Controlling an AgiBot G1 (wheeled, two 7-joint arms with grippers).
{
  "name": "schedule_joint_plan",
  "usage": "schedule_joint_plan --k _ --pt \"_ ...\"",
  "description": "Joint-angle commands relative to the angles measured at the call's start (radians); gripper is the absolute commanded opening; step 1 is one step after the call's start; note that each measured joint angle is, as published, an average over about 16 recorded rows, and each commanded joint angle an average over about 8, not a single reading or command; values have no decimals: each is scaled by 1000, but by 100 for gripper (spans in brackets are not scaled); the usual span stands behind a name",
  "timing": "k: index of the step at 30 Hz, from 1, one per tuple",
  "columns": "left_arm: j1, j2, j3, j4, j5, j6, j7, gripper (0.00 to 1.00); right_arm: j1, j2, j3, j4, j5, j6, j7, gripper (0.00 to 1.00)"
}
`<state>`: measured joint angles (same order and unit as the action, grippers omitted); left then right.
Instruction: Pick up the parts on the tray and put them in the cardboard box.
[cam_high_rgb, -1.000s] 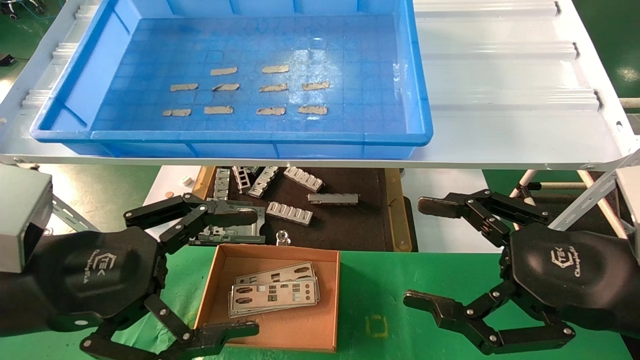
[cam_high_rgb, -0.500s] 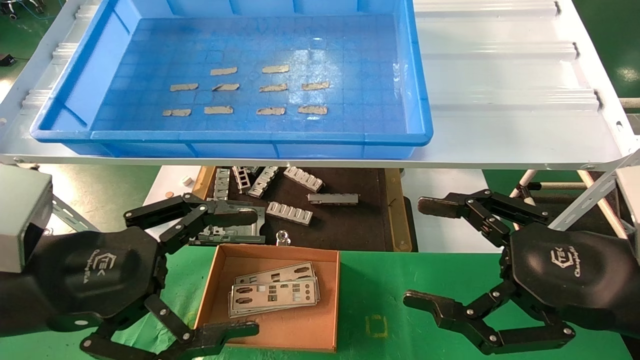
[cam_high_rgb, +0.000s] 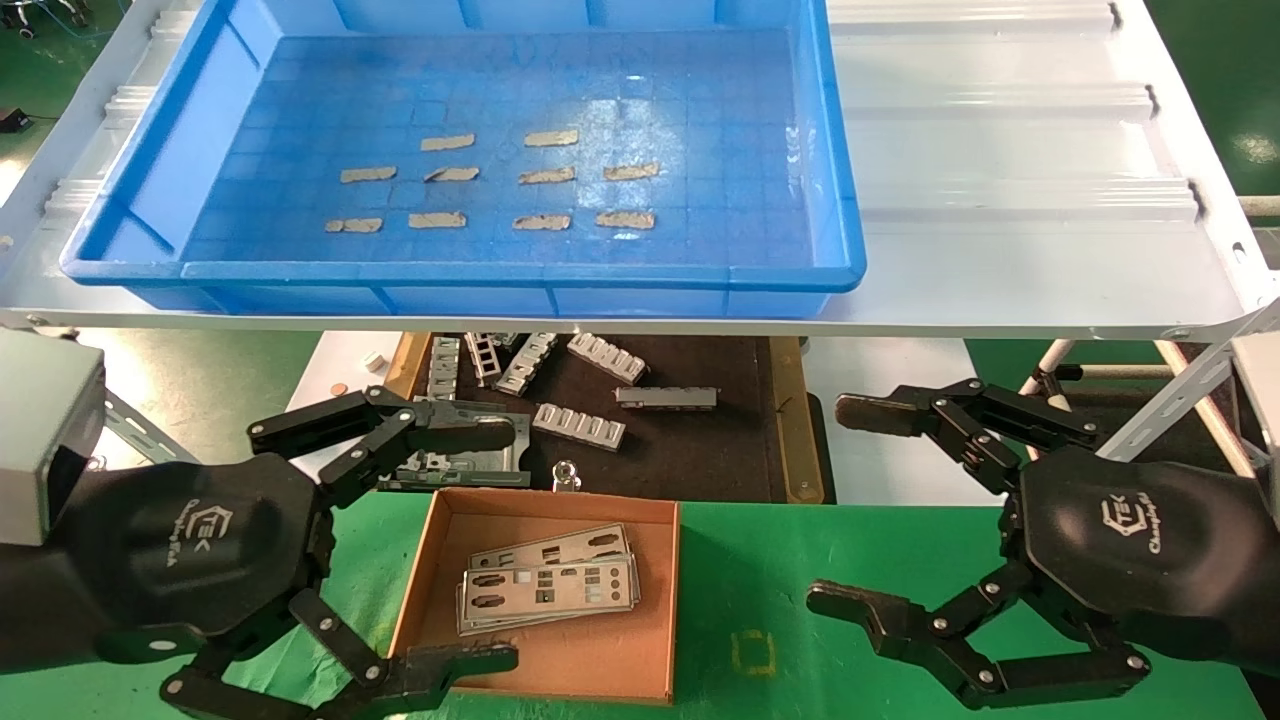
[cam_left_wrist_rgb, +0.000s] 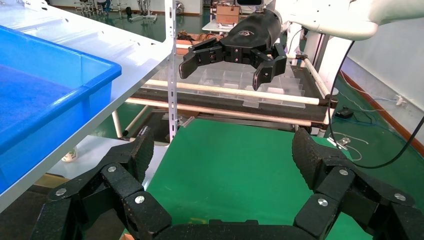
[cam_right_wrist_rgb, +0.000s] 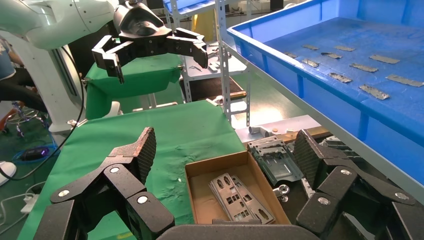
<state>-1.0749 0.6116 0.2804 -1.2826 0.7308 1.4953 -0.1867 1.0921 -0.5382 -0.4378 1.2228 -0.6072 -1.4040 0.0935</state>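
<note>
Grippers, left gripper (cam_high_rgb: 490, 545) and right gripper (cam_high_rgb: 845, 505), remain spread, unmoved.

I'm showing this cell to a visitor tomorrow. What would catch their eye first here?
Probably the big blue tray on the white shelf, holding only small tan tape strips and no plates. Next, the cardboard box on the green table below, with a small stack of silver plates inside. The left gripper and right gripper hover open and empty on either side of it.
</note>
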Motion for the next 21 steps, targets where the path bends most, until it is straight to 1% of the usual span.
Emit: schedule_joint_plan --k 1,21 --pt "0 0 0 0 0 0 0 100 0 0 0 0 0 0 0 100" --pt "0 0 0 0 0 0 0 100 0 0 0 0 0 0 0 100"
